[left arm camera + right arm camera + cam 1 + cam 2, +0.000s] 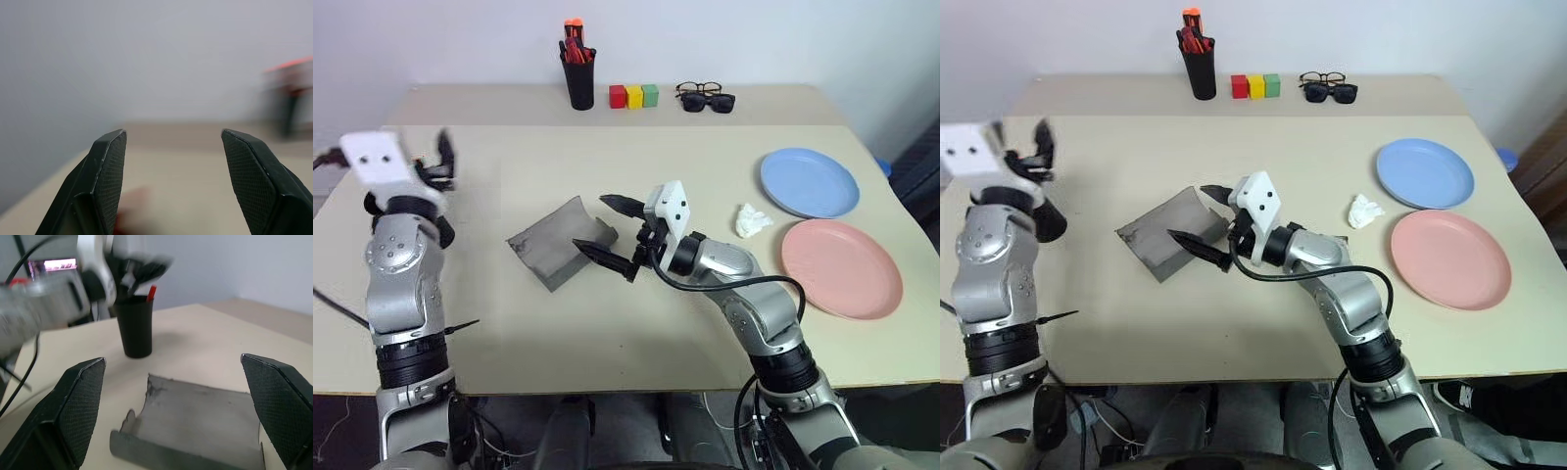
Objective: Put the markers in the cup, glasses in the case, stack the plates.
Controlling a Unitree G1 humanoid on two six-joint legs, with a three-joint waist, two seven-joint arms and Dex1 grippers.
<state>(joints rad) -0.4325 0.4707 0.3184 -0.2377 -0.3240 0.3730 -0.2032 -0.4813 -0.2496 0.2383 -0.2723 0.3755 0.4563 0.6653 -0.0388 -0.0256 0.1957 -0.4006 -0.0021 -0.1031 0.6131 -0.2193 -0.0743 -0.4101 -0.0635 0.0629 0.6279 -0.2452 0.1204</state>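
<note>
Left eye view: both grippers spread, nothing held.
R gripper (pixel 606 235) wide apart just beside grey case (pixel 556 243), mid-table (pixel 607 333). L gripper (pixel 438 162) raised near left edge, fingers apart. Blue plate (pixel 809 182) & pink plate (pixel 840 267) side by side by right edge, unstacked. Black cup (pixel 136 328) w/ red-capped marker (pixel 151 292) behind case in R wrist view.
</note>
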